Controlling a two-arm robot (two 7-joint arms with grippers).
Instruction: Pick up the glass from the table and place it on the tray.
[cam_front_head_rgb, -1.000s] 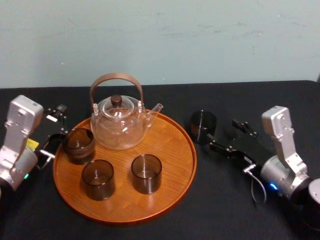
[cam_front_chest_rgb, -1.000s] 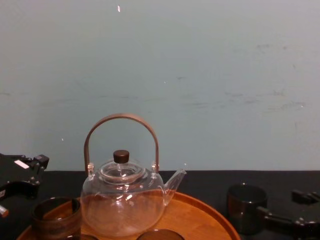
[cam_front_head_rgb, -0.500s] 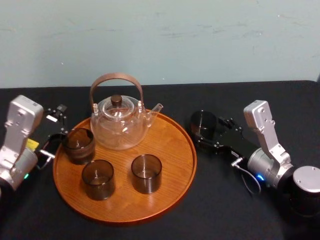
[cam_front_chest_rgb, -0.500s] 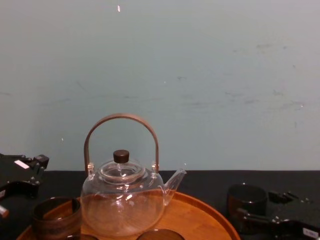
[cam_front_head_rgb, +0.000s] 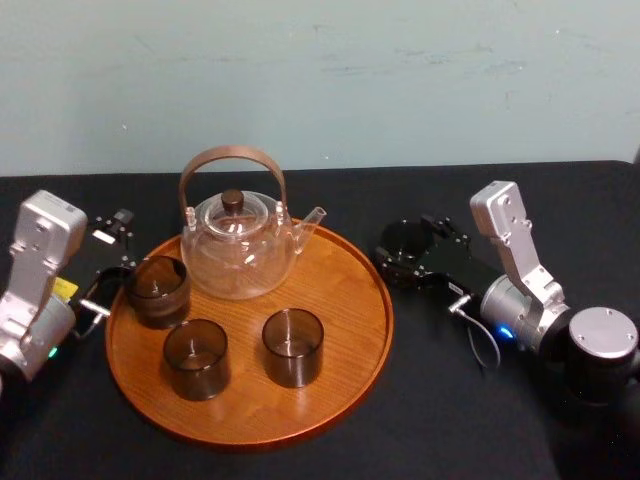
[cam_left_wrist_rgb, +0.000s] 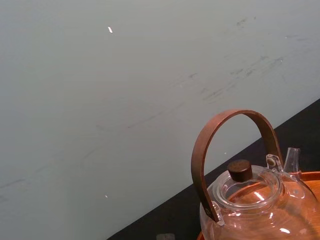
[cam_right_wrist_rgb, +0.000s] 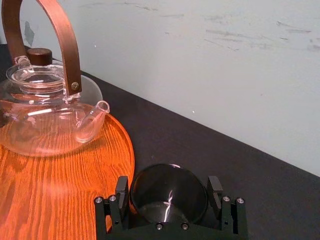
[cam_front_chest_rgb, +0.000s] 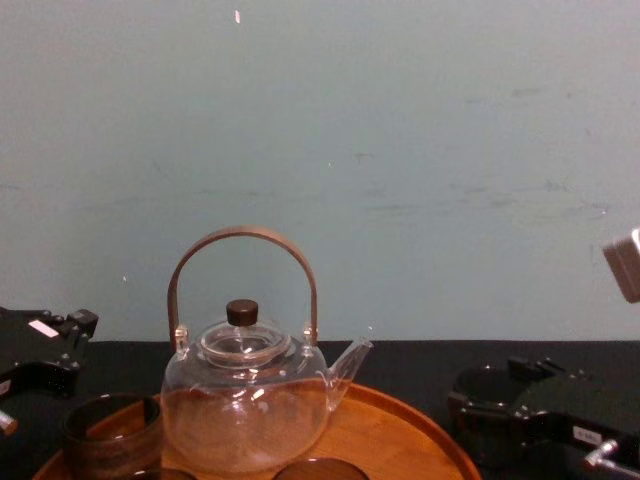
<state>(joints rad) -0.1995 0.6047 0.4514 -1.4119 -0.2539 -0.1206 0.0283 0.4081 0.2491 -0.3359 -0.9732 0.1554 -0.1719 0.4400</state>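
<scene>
Glass (cam_right_wrist_rgb: 168, 197) beside tray (cam_front_head_rgb: 345, 395), right hand (cam_right_wrist_rgb: 168, 185) now advanced, fingers (cam_right_wrist_rgb: 121, 191) spread astride it.

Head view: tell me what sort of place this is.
Probably a robot test bench staged for tea: black table, bare wall, tray with teapot, right gripper around the glass, left gripper parked beside the tray.
</scene>
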